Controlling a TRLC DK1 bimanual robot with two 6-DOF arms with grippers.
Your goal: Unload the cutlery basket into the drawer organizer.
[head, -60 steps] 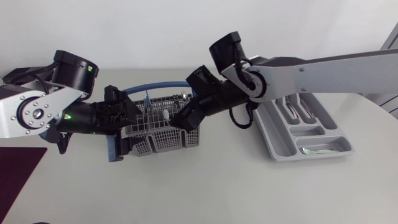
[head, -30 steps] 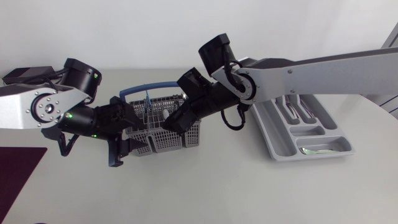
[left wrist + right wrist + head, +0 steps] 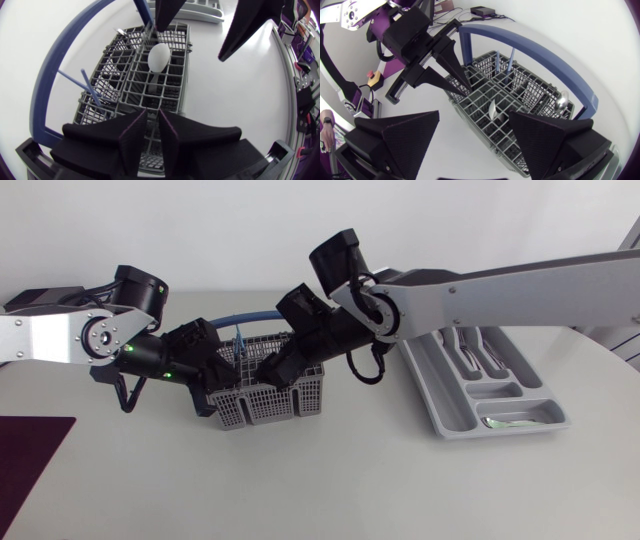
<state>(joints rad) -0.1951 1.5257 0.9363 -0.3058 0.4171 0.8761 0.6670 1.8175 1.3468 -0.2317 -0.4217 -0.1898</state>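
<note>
The left gripper [image 3: 152,115] is nearly closed over the left end of the cutlery basket [image 3: 268,402], whose long axis runs left to right. In it, 2 blue handles [image 3: 90,87] lean and a white spoon [image 3: 156,57] stands bowl up. The right gripper [image 3: 475,116] hangs released, fingers wide, over the basket's middle, and to the right the drawer organizer [image 3: 432,402] holds cutlery [image 3: 472,352] lying lengthwise.

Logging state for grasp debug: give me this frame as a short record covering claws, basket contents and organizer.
left claw: nearly shut over the left end of the cutlery basket
right claw: open wide above the basket, white spoon under it
also in basket: blue sticks, metal spoon
drawer organizer: on the table beside the basket, on the right arm's side, some cutlery already in it
task: unloading not finished
</note>
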